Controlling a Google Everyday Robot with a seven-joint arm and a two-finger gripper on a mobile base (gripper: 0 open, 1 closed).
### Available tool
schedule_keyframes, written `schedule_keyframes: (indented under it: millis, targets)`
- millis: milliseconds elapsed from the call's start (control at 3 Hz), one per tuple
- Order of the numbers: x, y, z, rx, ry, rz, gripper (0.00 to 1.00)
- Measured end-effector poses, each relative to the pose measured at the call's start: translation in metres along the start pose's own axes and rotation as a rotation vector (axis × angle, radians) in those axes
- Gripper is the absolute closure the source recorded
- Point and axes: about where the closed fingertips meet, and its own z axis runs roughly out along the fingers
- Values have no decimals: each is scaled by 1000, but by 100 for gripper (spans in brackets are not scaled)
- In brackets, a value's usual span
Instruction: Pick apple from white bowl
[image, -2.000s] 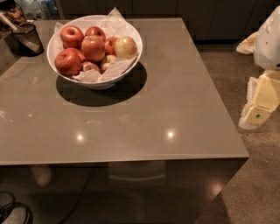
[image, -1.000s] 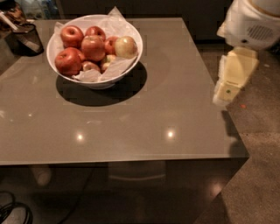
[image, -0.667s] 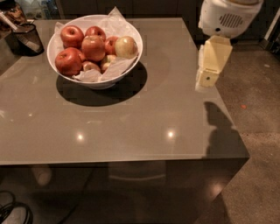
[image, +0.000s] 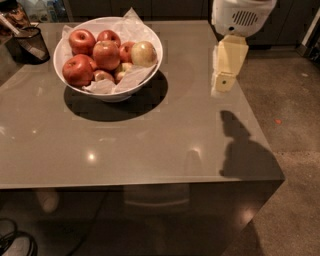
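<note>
Gripper (image: 223, 82) is being held at upper right, above table (image: 150, 145) edge; it is open and empty. Apples (image: 106, 54) in white bowl (image: 120, 94) are being seen well apart, upper left.

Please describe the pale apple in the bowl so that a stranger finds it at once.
On the grey table, away from the pincer hanging over its right edge, stands the white bowl. The pale apple lies at its right rim; its yellow-green skin differs from the red apples beside it.
</note>
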Motion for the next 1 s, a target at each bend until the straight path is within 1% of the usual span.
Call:
schedule_keyframes:
  millis: [333, 667, 1000]
  targets:
    - [-19, -19, -1, 18, -45, 11, 0]
    - [-48, -49, -7, 39, -95, 0, 12]
    - [-72, -68, -9, 44, -132, -8, 31]
